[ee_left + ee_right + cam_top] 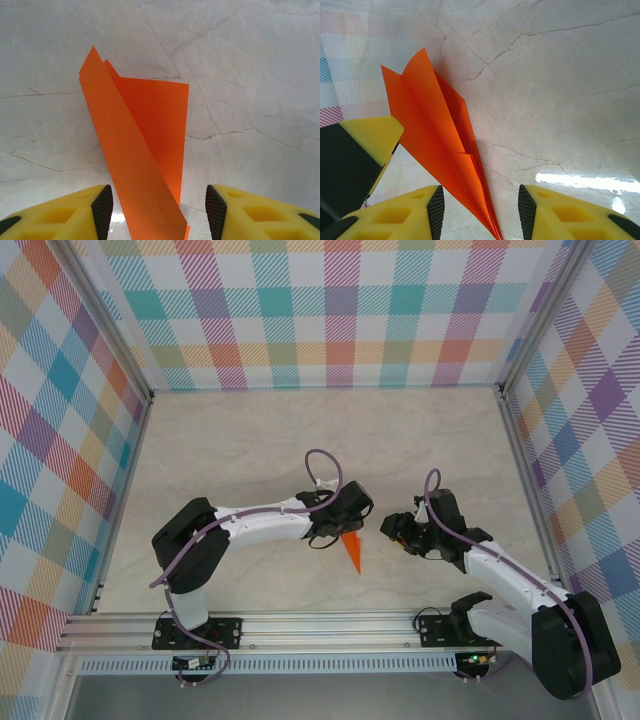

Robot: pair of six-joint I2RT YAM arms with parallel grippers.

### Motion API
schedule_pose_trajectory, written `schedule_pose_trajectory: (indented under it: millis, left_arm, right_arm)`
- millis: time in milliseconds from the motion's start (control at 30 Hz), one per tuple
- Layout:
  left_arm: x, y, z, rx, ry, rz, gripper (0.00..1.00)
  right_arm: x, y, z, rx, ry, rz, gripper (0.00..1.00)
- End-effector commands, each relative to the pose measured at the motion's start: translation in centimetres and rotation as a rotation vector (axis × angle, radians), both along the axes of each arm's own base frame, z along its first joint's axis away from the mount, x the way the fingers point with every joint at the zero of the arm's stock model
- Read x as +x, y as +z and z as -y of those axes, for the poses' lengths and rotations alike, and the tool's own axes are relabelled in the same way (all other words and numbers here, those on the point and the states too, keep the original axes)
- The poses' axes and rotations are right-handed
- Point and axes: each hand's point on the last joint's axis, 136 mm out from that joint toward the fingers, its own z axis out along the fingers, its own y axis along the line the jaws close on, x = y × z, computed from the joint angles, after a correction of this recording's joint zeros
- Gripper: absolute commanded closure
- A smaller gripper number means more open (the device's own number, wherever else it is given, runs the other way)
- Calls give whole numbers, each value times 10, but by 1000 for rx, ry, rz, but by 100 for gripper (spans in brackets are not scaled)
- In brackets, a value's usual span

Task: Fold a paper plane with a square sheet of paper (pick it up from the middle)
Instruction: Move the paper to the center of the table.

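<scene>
Top external view has the paper plane (pixel 352 551) on the pale marbled surface (pixel 250 440) between the two arms, wide end just under the left gripper (pixel 345 527), point aimed at the near edge. Left wrist cam: yellow fingers (pixel 60 215) spread wide, orange folds between them, not touching. Right gripper (pixel 479 200) same deal, fingers apart still short of the paper plane.

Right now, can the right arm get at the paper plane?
Probably yes: the paper plane lies on the table close beside the right arm's open jaws. The left arm's jaws sit just above it, so watch for a clash.
</scene>
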Motion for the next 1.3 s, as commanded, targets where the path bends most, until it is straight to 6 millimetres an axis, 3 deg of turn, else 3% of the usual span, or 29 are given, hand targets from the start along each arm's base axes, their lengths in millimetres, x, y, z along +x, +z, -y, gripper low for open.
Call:
schedule_pose_trajectory:
  millis: [0, 267, 533, 833, 1267]
  left_arm:
    - [0, -10, -11, 20, 24, -32, 48]
    - [-1, -14, -27, 6, 58, -34, 67]
    - [-4, -10, -37, -18, 65, -10, 74]
    - [-7, -19, -40, -17, 60, -22, 89]
    - [-11, -26, -48, 0, 60, -30, 88]
  right_arm:
    - [6, 12, -7, 25, 29, 34, 54]
    - [6, 6, -15, 18, 57, 12, 53]
    - [5, 5, -29, 5, 116, 23, 53]
    - [2, 2, -51, -19, 219, 42, 49]
    - [0, -16, -84, -38, 347, 30, 44]
